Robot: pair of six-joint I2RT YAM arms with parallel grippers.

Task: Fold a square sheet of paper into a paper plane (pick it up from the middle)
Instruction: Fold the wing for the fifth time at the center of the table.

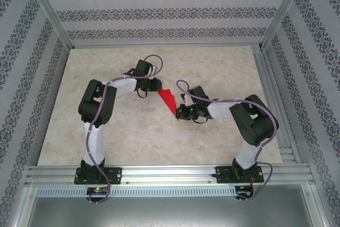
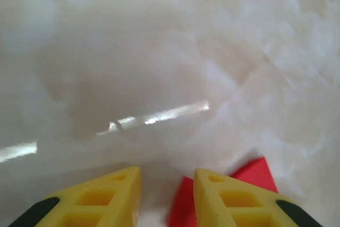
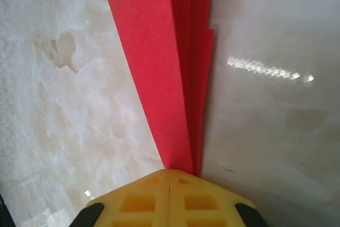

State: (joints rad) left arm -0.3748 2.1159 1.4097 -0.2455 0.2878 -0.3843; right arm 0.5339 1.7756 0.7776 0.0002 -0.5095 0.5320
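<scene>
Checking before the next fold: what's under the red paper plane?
Pale marbled table shows either side of the paper plane, pinched by the right gripper. Directly beneath the folds is covered.

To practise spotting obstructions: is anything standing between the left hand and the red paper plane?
Nothing visible does. The paper plane lies right at the fingertips of the left hand, which is open, and partly shows in the gap between them, with bare table beyond. The right hand is shut on its narrow end.
</scene>
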